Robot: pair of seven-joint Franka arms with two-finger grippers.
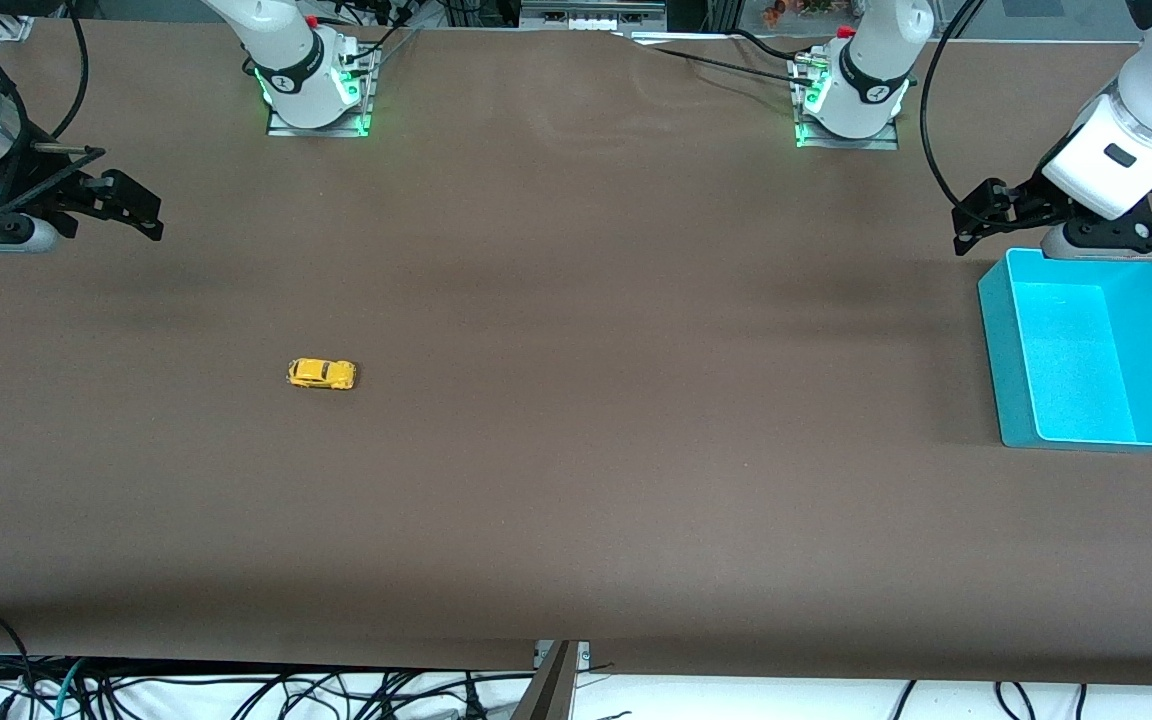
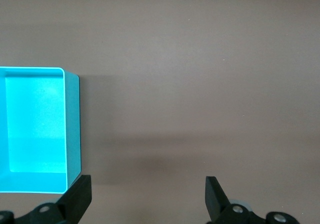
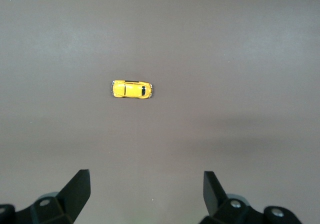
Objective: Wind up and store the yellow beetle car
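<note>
Well apart: yellow beetle car (image 1: 321,374); bin (image 1: 1016,330)

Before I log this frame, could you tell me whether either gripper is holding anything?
Nothing: left gripper and right gripper are open; yellow beetle car sits free.

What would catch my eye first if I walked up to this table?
Probably the yellow beetle car, alone on the brown table toward the right arm's end. Next, the bright turquoise bin at the left arm's end. Both arms wait: the left end effector open beside the bin, the right end effector open over bare table.
</note>
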